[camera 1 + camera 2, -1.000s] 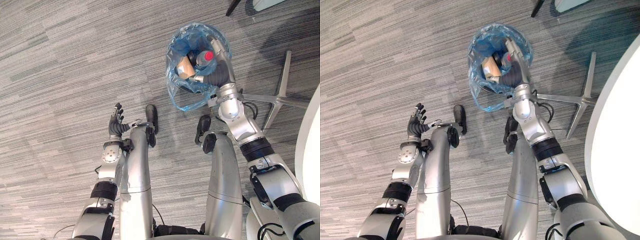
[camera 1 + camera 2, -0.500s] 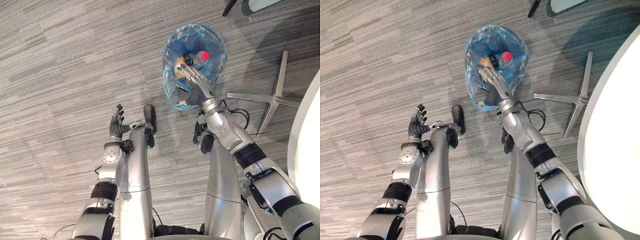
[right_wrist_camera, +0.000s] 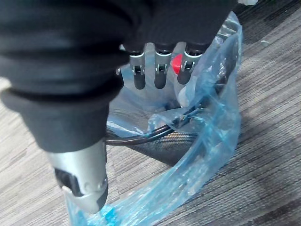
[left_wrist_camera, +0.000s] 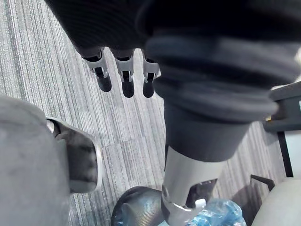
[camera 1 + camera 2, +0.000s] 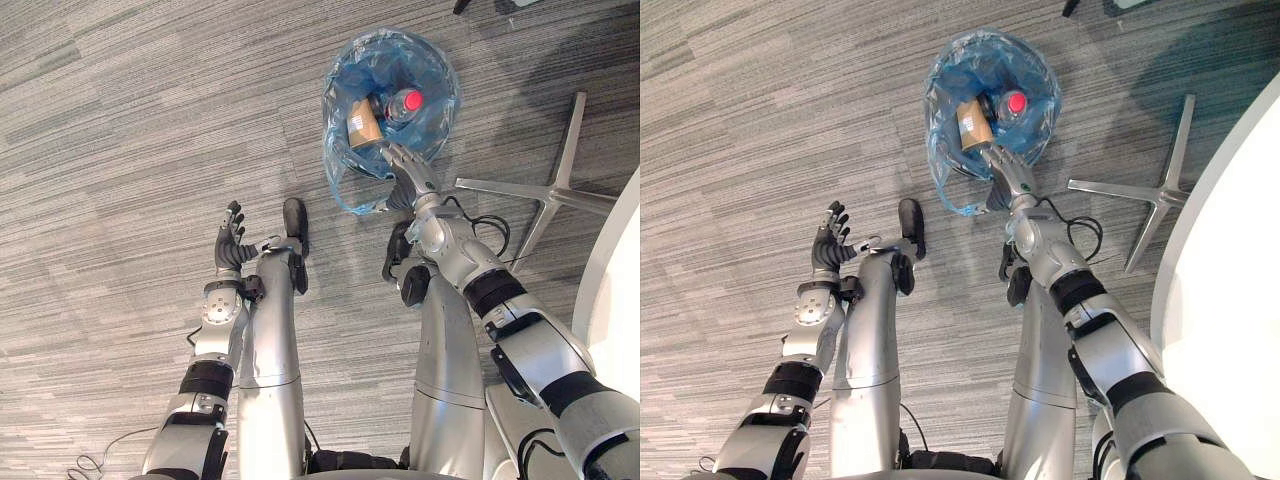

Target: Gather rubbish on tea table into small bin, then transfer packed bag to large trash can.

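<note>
Grey carpet [image 5: 120,120]: small bin [image 3: 155,141] w/ blue bag [image 3: 207,155], red-capped bottle [image 5: 408,102] & brown box [image 5: 362,125] inside, just past right hand's [image 5: 408,168] straight fingers at near rim; left hand [image 5: 230,245] fingers straight, relaxed, well apart from bin.

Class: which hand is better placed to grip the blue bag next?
Right. The right hand sits at the near edge of the blue bag, fingers straight; the left hand is far off.

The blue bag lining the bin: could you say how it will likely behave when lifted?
The blue bag looks thin and crinkled, so probably floppy and slippery. The bottle and brown box inside would likely make it sag.
</note>
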Tool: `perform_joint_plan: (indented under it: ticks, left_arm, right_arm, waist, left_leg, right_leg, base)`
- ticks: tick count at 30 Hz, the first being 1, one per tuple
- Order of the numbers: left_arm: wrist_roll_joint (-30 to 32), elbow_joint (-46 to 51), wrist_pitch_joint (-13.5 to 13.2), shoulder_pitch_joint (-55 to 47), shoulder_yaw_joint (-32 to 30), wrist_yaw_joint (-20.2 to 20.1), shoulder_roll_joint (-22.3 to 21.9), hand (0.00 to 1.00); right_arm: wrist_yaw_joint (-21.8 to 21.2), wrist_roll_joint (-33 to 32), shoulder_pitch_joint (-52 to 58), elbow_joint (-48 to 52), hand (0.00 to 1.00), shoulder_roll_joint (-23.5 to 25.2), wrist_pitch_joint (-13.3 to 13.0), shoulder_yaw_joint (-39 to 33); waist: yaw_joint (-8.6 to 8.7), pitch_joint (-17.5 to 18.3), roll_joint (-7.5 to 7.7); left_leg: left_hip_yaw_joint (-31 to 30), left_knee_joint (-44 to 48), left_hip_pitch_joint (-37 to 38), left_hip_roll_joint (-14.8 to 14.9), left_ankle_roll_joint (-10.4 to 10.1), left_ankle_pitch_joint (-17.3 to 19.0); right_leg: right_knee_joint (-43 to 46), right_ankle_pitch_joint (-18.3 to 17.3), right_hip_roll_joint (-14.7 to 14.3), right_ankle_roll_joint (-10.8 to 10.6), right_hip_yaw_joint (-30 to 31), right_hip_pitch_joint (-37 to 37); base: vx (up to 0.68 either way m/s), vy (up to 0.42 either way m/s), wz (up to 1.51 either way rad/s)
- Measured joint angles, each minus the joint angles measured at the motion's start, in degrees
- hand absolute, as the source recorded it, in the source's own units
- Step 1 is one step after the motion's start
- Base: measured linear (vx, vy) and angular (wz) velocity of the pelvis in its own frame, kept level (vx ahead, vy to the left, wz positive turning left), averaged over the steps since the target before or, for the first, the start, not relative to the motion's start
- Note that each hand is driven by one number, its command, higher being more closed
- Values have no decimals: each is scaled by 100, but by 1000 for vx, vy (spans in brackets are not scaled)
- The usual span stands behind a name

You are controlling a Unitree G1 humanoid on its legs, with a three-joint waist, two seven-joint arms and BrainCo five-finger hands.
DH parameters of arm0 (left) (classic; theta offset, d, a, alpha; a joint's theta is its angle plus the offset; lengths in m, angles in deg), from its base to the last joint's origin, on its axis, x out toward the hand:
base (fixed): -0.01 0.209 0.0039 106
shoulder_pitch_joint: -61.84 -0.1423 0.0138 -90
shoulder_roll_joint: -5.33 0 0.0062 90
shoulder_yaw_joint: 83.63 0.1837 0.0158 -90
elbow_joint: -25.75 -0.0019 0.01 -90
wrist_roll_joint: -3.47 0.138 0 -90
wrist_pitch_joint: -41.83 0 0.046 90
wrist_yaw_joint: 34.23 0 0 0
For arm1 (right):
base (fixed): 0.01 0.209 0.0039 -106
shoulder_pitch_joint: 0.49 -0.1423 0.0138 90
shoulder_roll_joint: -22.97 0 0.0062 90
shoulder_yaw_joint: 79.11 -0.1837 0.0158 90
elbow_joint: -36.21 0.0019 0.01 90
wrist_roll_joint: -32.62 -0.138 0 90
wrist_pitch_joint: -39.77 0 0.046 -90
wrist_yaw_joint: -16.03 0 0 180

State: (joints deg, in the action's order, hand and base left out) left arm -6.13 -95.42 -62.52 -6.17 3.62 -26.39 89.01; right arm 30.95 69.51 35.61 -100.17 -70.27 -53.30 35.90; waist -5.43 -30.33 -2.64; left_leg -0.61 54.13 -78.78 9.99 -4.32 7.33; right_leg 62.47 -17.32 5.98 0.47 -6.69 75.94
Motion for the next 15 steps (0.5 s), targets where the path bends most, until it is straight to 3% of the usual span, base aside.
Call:
perform_joint_plan:
  ticks: [10,11,15]
  left_arm:
    - [-179,-11,1,132,-8,7,11,0]
    - [-188,-11,1,134,-7,7,8,0]
    - [-204,-25,5,158,-5,8,5,0]
  right_arm:
    - [13,103,-257,-457,0,201,209,-210]
    - [13,103,-256,-477,100,205,217,-210]
    - [19,177,-300,-506,100,266,237,-216]
  waist:
    - [-37,0,-1]
    - [-38,0,-1]
    - [-40,1,-1]
  left_leg:
    - [-92,-6,-177,-15,-27,-68]
    - [-93,-7,-177,-17,-27,-68]
    - [-107,-8,-188,-29,-27,-68]
  right_leg:
    - [50,-19,17,33,-99,148]
    - [51,-21,19,36,-100,148]
    - [70,-37,26,65,-112,155]
  base:
    - [0,11,3]
    - [0,0,0]
    - [9,15,2]
